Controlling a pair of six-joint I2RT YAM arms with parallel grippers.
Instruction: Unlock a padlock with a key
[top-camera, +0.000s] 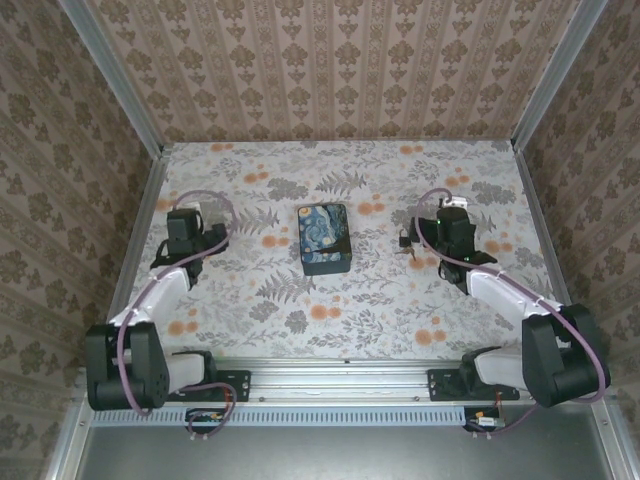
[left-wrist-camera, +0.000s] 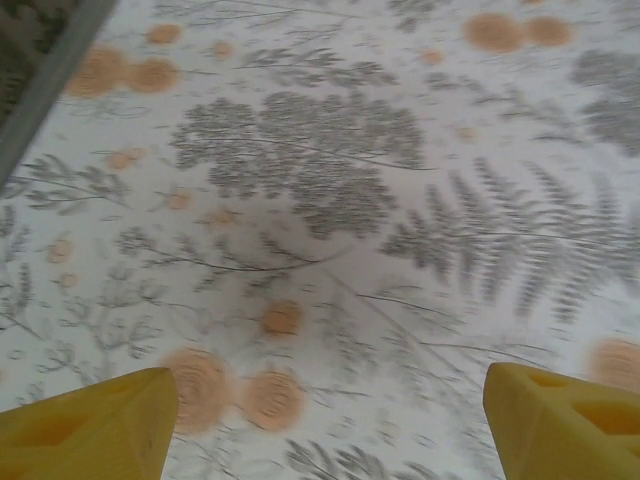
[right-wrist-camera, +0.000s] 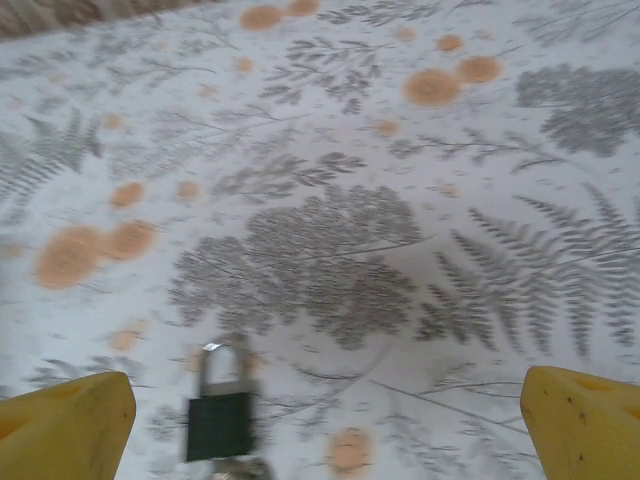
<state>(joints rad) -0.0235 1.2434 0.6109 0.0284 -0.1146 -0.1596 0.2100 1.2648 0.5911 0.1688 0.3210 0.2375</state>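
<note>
A dark padlock (right-wrist-camera: 220, 422) with a silver shackle lies flat on the floral tabletop, blurred, low and left of centre in the right wrist view. A grey blurred piece (right-wrist-camera: 236, 468) sticks out under its body at the frame's bottom edge; I cannot tell whether it is the key. My right gripper (right-wrist-camera: 325, 440) is open above the table, the padlock nearer its left yellow finger (right-wrist-camera: 70, 430) and untouched. In the top view the padlock (top-camera: 405, 243) lies just left of my right gripper (top-camera: 452, 230). My left gripper (left-wrist-camera: 330, 430) (top-camera: 185, 228) is open over bare tabletop with nothing between its fingers.
A small box (top-camera: 324, 238) with a blue swirling painting print lies at the table's centre, between the two arms. Patterned walls enclose the table on three sides, with a metal corner post (left-wrist-camera: 45, 80) near the left gripper.
</note>
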